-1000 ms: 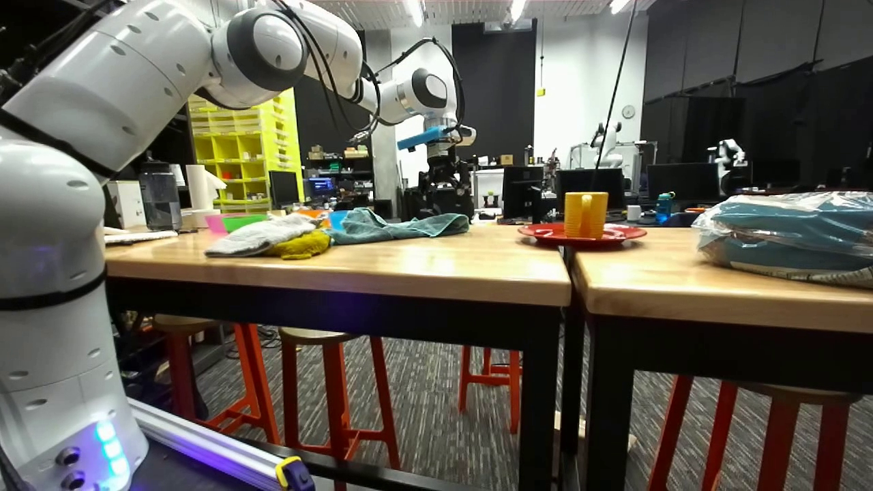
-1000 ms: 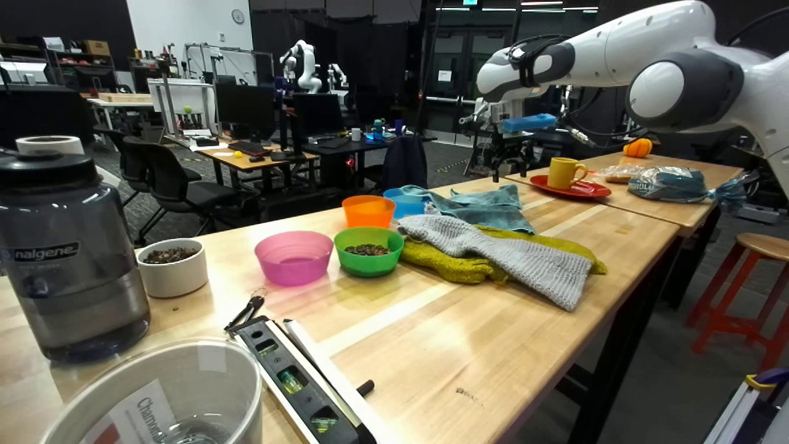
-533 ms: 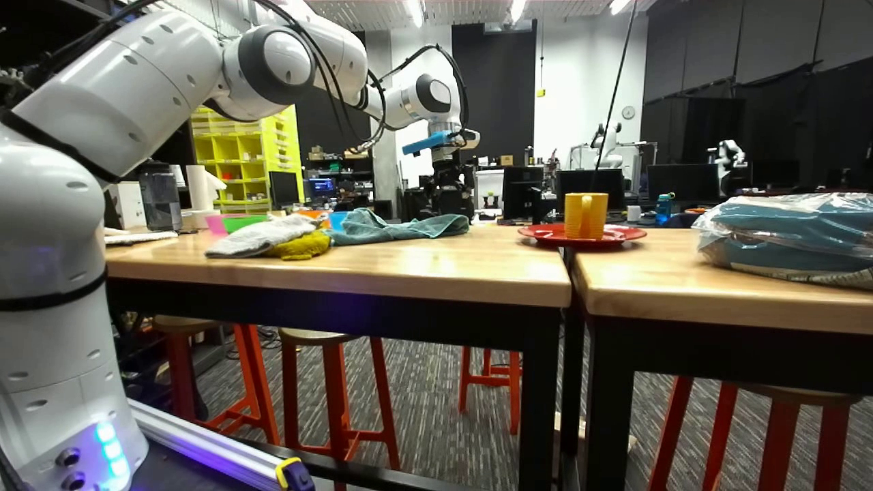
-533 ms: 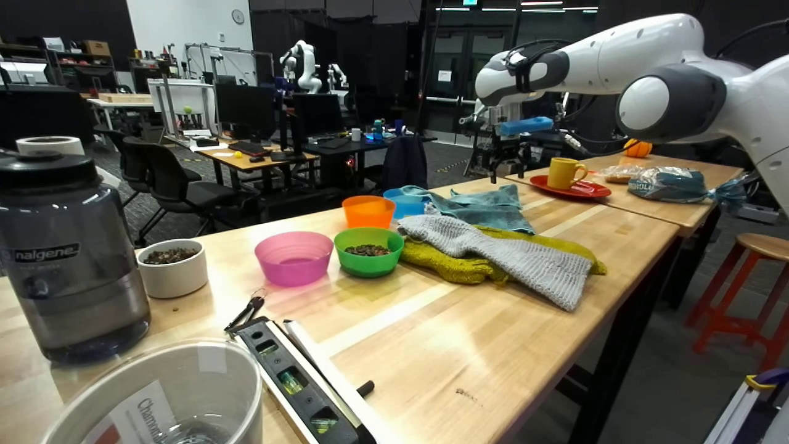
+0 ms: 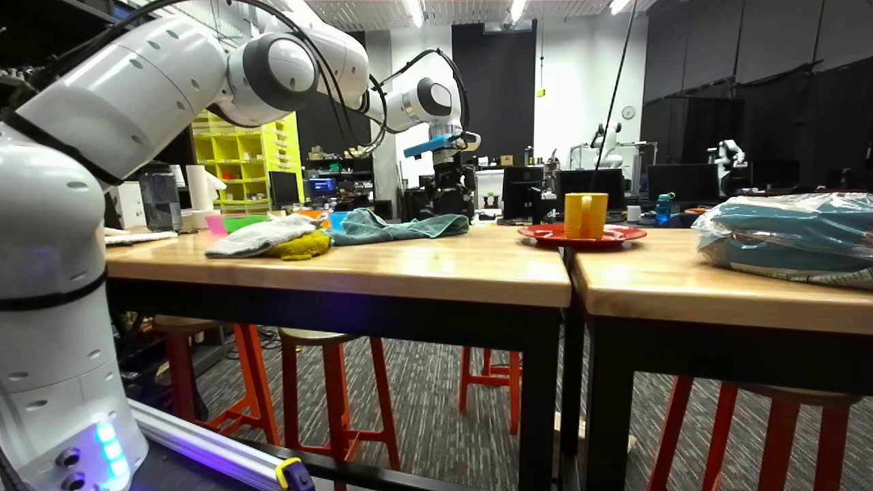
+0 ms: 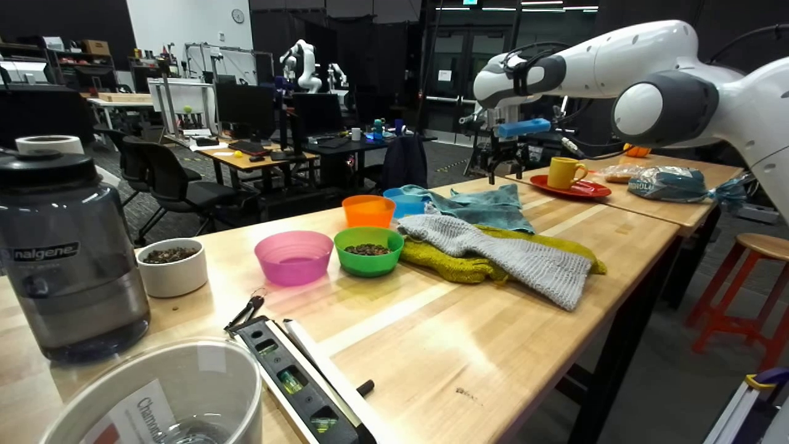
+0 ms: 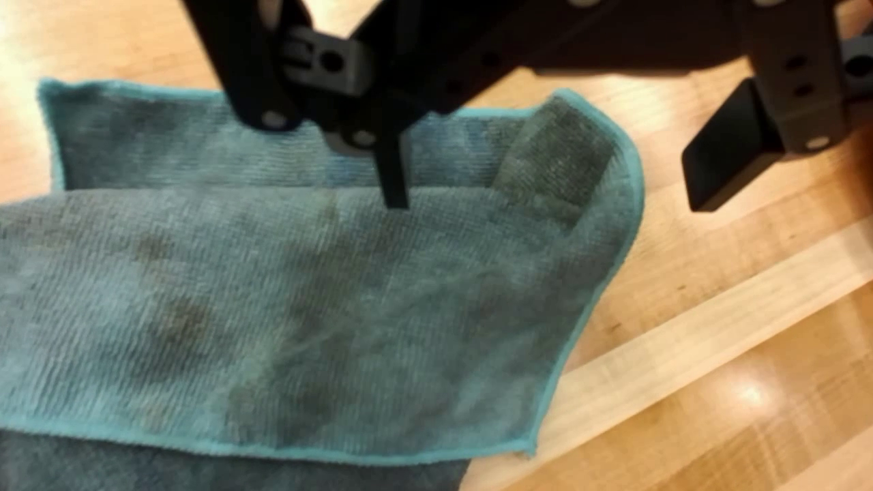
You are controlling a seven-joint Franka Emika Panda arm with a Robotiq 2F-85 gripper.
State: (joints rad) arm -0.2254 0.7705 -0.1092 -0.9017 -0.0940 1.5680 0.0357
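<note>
Fingers (image 7: 730,146) lower, cloth (image 7: 327,314) lengthwise across wrist view

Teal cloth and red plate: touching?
Apart. In both exterior views, a strip of wooden tabletop shows between the teal cloth and the red plate.

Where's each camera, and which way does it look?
Wrist view: beside the open gripper, facing down at teal cloth; only gripper shows.
Exterior view: near the base, about tabletop height, facing across; arm, gripper show too.
Exterior view: above the tabletop, facing lengthwise past the green bowl; arm, gripper show.
Both exterior views share the yellow mug.
</note>
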